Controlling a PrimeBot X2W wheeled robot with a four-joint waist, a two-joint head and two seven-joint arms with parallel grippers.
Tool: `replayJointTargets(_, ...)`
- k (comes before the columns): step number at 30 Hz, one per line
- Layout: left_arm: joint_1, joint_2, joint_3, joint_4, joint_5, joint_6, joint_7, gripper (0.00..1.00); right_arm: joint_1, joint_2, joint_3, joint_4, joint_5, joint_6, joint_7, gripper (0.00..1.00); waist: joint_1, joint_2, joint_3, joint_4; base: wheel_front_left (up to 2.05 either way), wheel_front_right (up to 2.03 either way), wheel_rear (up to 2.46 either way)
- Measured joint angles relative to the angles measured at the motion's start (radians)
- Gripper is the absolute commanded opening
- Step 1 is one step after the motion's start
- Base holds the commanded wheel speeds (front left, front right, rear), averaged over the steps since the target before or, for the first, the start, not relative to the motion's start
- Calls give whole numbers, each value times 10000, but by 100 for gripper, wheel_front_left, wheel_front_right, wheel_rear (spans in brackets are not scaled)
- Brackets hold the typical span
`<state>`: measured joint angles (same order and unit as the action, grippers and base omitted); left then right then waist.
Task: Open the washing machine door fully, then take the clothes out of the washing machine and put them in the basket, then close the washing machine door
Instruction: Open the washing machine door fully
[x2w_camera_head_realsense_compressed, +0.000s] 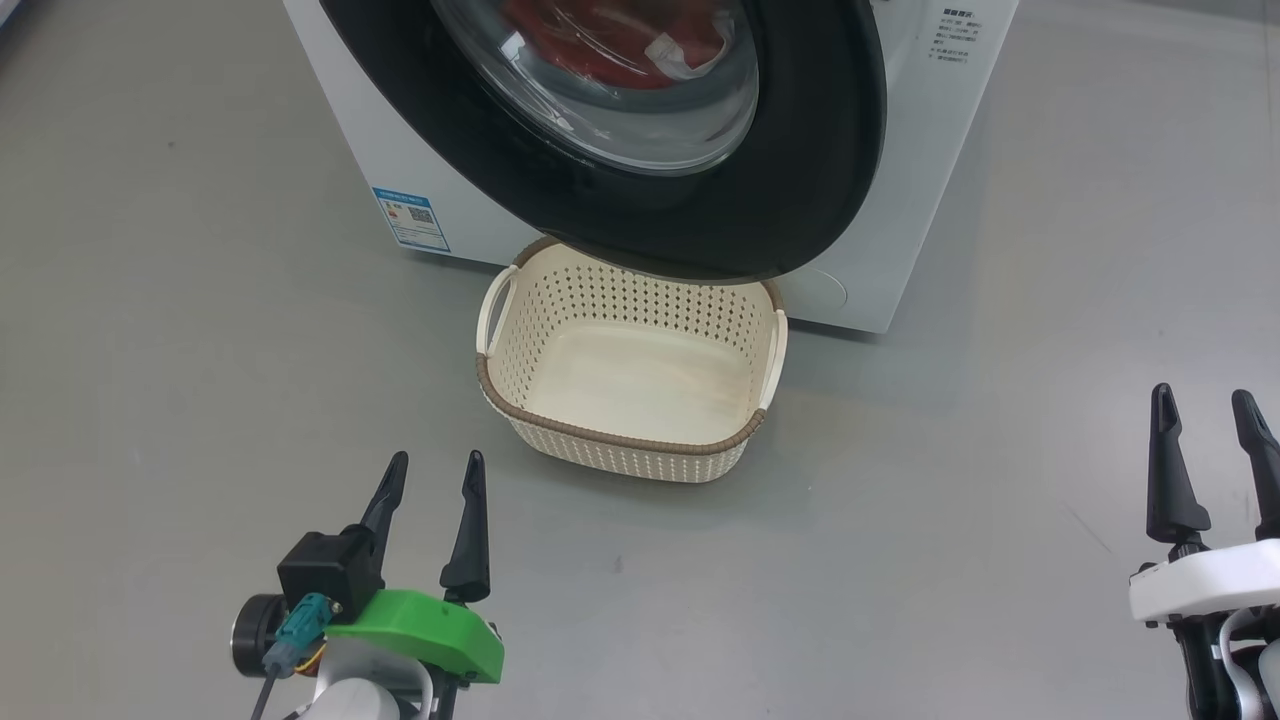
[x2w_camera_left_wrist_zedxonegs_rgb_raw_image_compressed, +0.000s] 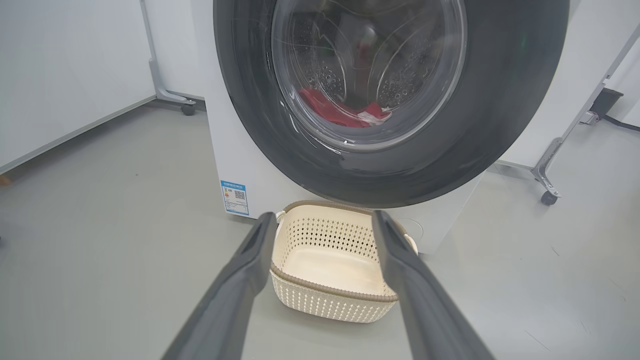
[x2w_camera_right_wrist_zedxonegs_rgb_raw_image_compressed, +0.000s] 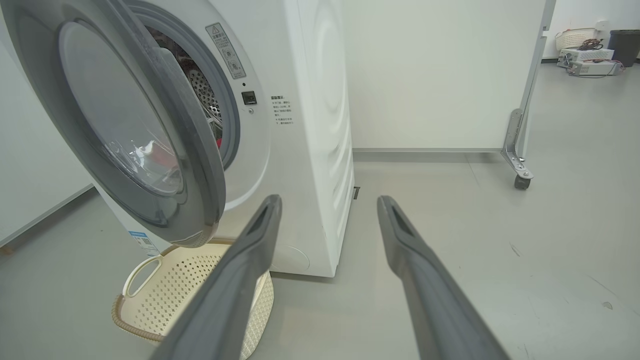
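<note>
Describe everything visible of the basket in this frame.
The basket is cream perforated plastic, a rounded rectangle with a brown woven-look rim and a loop handle on each side. It stands upright and empty on the grey floor, close before the washing machine, its back edge under the part-open washing machine door.

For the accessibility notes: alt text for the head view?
The black-rimmed door of a white washing machine stands ajar over the far edge of an empty cream basket on a grey floor, red clothes visible through its glass. The left hand and right hand sit open at the lower corners.
</note>
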<state>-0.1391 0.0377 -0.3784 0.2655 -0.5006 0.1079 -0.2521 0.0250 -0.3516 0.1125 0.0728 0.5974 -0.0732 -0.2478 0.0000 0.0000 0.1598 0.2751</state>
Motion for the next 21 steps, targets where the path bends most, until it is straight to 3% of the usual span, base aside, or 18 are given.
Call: replayJointTargets(21,0,-2,-31,-4,6,0,0,100,314,136,-205,-378,-209,0,0,100,0,0,74,-25,0,0,0)
